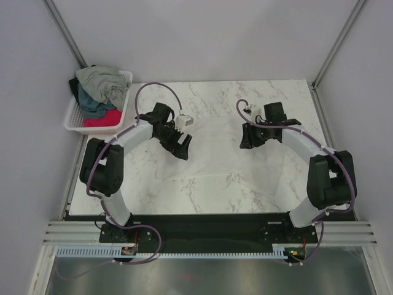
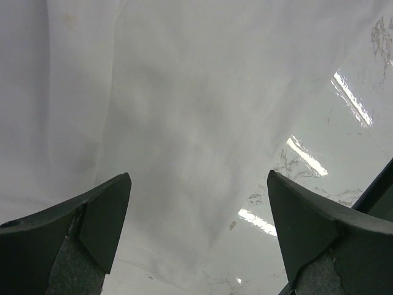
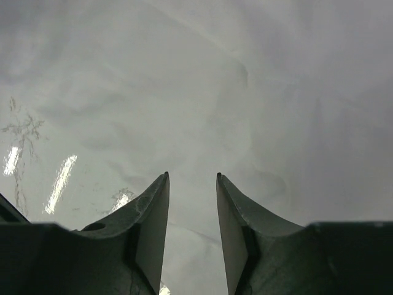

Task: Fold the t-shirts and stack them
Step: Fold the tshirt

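A white t-shirt (image 1: 215,157) lies spread on the marble table (image 1: 276,98) between the two arms. It is probably laid out flat there so that it can be folded where both arms reach it. The others wait heaped in the white lattice basket (image 1: 73,120) at the far left corner: a grey-green shirt (image 1: 101,80) on top, a dark teal shirt (image 1: 92,106) under it, a black one at the left edge and a red-pink shirt (image 1: 103,118) at the bottom. No folded stack shows, so the task looks to be near its start. The left pincer (image 1: 182,146) hangs over the shirt's left part and the right pincer (image 1: 249,140) over its right part, facing each other, which suits a two-sided pick-up of the cloth. From above, white cloth on pale marble is hard to make out and the jaws cannot be read. The wrist views settle both. The left wrist view shows the left pincer (image 2: 198,175) spread wide with nothing in it, above smooth cloth whose edge runs beside bare table to the right. The right wrist view shows the right pincer (image 3: 192,175) open only by a narrow gap, with no cloth caught between its fingers, above a rumpled part of the shirt.
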Robot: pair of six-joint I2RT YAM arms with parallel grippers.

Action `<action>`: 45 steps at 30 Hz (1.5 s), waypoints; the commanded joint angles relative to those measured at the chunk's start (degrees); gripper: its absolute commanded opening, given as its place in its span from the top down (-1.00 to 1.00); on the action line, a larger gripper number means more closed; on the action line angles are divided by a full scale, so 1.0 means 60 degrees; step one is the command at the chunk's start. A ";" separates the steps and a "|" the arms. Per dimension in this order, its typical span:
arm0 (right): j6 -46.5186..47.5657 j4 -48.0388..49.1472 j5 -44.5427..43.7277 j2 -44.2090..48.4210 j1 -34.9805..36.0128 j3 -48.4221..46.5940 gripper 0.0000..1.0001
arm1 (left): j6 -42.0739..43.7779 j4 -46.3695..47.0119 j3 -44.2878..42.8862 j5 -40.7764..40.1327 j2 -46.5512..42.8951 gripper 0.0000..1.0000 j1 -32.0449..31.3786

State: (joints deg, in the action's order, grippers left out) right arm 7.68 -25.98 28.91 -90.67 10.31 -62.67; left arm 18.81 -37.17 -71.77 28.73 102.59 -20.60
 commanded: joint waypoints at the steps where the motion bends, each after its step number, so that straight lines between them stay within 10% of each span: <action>1: 0.0506 -0.0314 0.0457 -0.0385 0.0011 0.0002 0.13 | -0.0381 0.0130 0.0125 0.0251 -0.0252 -0.99 0.0005; 24: 0.1049 -0.0006 -0.1726 -0.2759 0.0201 -0.1536 0.07 | -0.0601 0.0291 0.0389 -0.0057 -0.0120 -0.99 -0.0009; 36: 0.1107 -0.0093 -0.1538 -0.2364 0.0216 -0.1683 1.00 | -0.0688 0.0291 0.0272 -0.0072 -0.0047 -0.99 -0.0009; 45: 0.0435 -0.0958 0.1450 -0.1777 0.0201 -0.2079 1.00 | -0.0732 0.0321 0.0184 -0.0057 0.0041 -0.99 -0.0067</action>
State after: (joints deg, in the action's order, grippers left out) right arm 12.67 -30.17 28.08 -104.07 11.31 -72.97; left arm 16.12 -36.29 -69.56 28.58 102.61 -20.64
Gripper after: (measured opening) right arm 0.007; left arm 0.993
